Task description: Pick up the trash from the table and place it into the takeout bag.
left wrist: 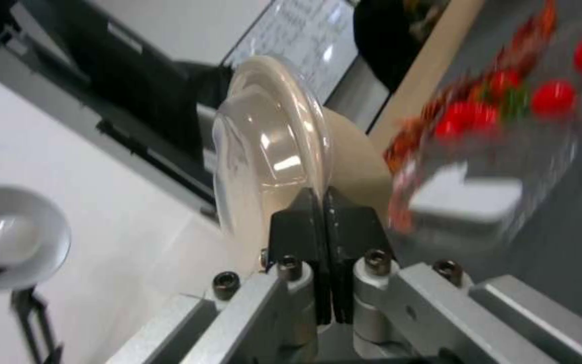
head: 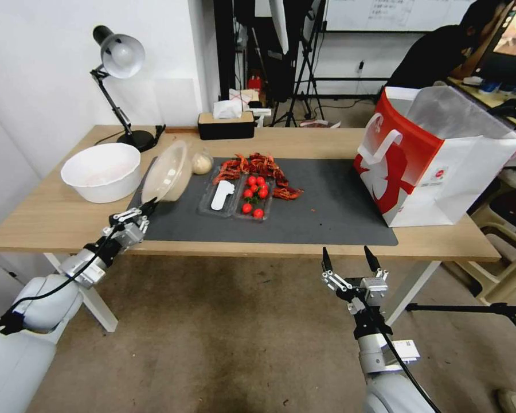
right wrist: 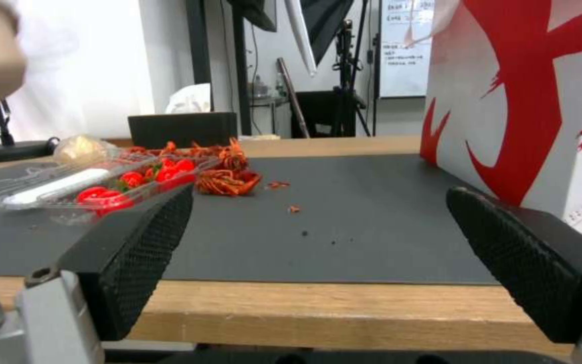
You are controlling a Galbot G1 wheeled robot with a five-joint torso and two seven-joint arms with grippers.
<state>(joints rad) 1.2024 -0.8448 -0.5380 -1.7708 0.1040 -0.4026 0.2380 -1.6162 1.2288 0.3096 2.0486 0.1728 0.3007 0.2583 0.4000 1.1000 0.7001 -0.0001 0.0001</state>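
My left gripper is shut on the rim of a beige shallow bowl with a clear domed lid. It holds the bowl tilted on edge above the left end of the dark mat. The left wrist view shows the fingers pinching the bowl. A small clear bag with a beige lump lies just behind it. The red and white takeout bag stands open at the right end of the table. My right gripper hangs open in front of the table edge, left of the bag.
A clear tray with cherry tomatoes and a white piece lies mid-mat, with red crayfish shells behind it. A large white bowl, a desk lamp and a black tissue box stand at the left and back. A chair is beyond the table's right end.
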